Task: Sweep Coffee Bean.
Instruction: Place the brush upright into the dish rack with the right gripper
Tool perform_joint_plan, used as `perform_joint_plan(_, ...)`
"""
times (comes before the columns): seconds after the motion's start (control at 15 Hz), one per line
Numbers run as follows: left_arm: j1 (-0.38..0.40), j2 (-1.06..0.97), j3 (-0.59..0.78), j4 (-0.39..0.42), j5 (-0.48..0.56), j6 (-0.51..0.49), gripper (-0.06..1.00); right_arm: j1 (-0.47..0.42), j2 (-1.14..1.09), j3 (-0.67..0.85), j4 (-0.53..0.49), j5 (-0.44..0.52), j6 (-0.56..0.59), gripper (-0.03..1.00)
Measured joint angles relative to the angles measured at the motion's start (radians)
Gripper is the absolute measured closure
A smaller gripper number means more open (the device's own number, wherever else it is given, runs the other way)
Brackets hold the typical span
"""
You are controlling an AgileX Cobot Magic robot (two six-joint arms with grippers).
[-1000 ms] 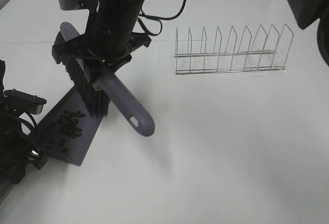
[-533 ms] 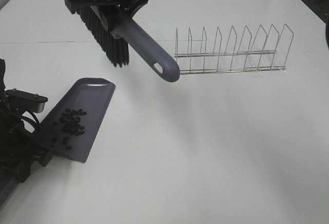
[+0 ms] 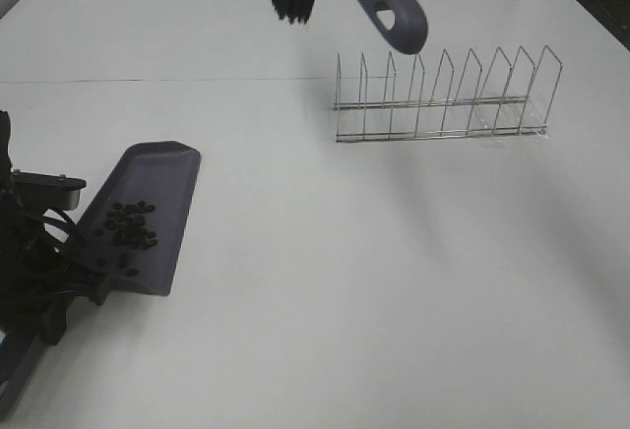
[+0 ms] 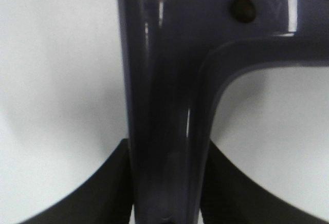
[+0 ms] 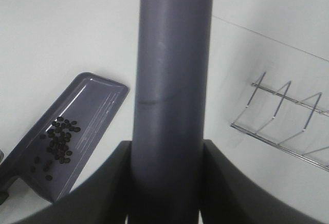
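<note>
Where the coffee bean point(image 3: 130, 224) lies: clustered inside the dustpan point(image 3: 167, 168), nearer its handle end
Left gripper point(image 4: 167, 185): clamped on the dustpan handle
Right gripper point(image 5: 169, 193): clamped on the brush point(image 5: 172, 80) handle, brush high, well apart from the dustpan

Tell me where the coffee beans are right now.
In the exterior high view, the coffee beans lie clustered in the dustpan at the left, well apart from the wire rack.
</note>
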Motion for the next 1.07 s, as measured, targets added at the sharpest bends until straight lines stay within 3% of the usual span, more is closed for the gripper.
perform_joint_plan(0.2,0.000,0.000,0.000,-0.006,0.016,-0.016,0.62,-0.073,-0.097,0.137,0.001,-0.001,0.000,0.61)
perform_joint_plan(0.53,0.000,-0.107,-0.031,-0.010,0.046,-0.038,0.62,-0.183,-0.280,0.573,-0.027,0.001,0.054,0.61)
perform_joint_plan(0.87,0.000,-0.131,-0.099,-0.010,0.131,-0.038,0.62,-0.288,-0.322,0.877,-0.083,0.003,0.100,0.61)
perform_joint_plan(1.07,0.000,-0.131,-0.099,-0.010,0.131,-0.038,0.62,-0.290,-0.322,0.932,-0.118,0.003,0.191,0.61)
